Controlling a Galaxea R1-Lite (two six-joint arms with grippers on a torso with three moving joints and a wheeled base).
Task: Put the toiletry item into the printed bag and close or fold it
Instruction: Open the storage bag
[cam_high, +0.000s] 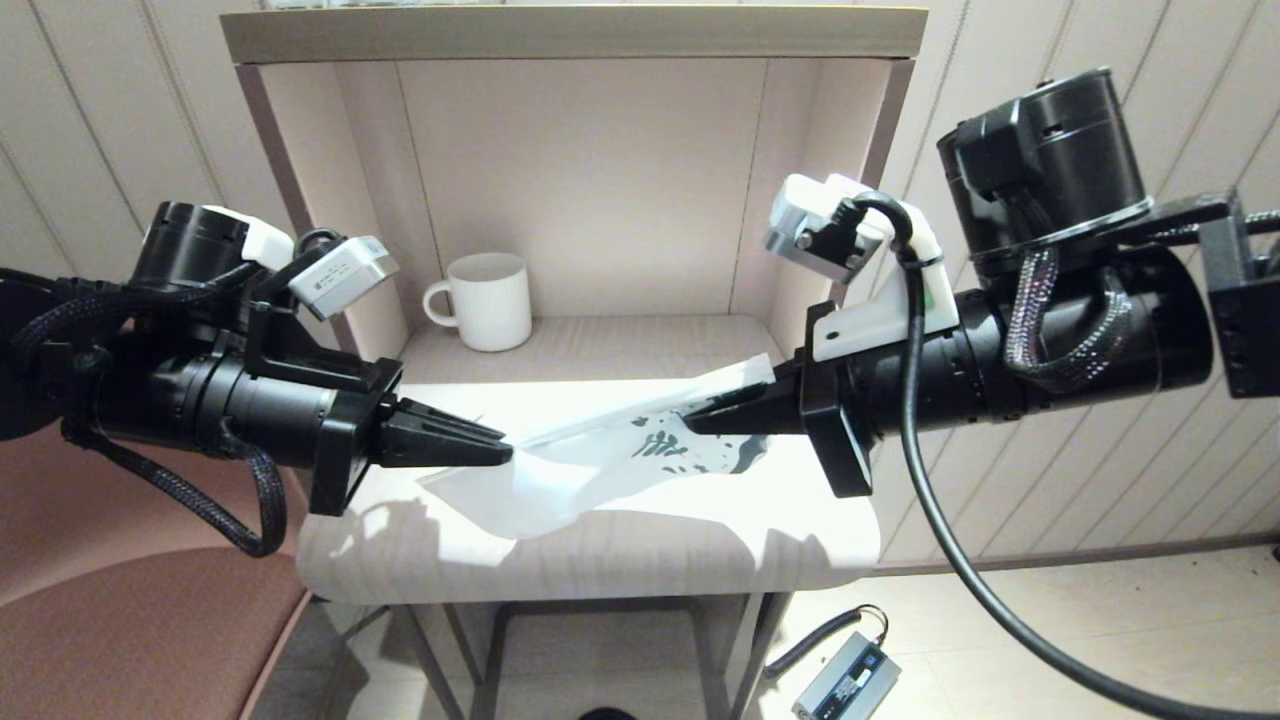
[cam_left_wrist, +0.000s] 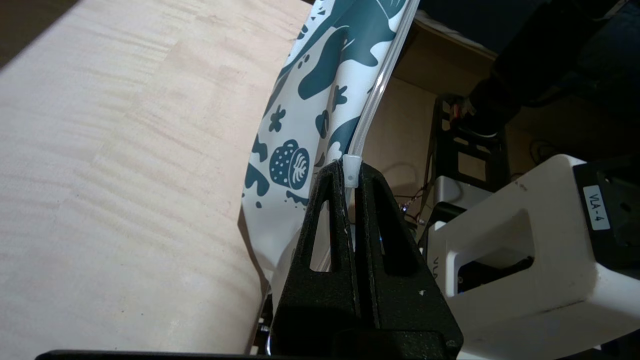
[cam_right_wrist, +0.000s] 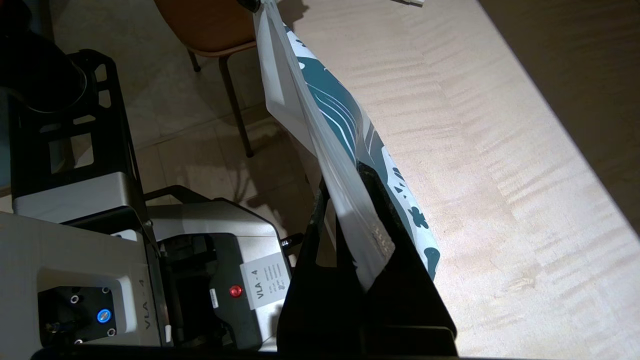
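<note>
The printed bag (cam_high: 610, 460), white plastic with dark blue leaf prints, hangs stretched between my two grippers just above the light wooden table (cam_high: 620, 555). At the bag's left end, my left gripper (cam_high: 503, 455) is shut on the small clear zip slider (cam_left_wrist: 351, 170) on its zip strip. My right gripper (cam_high: 700, 420) is shut on the other end of the zip edge (cam_right_wrist: 372, 235). In the wrist views the bag (cam_left_wrist: 310, 100) (cam_right_wrist: 327, 112) stands on edge, zip strip uppermost. The toiletry item does not show; I cannot tell whether it is inside the bag.
A white ribbed mug (cam_high: 488, 300) stands at the back left inside the shelf alcove. A brown chair (cam_high: 130, 620) is at the table's left. A small grey device with a cable (cam_high: 845, 685) lies on the floor below right.
</note>
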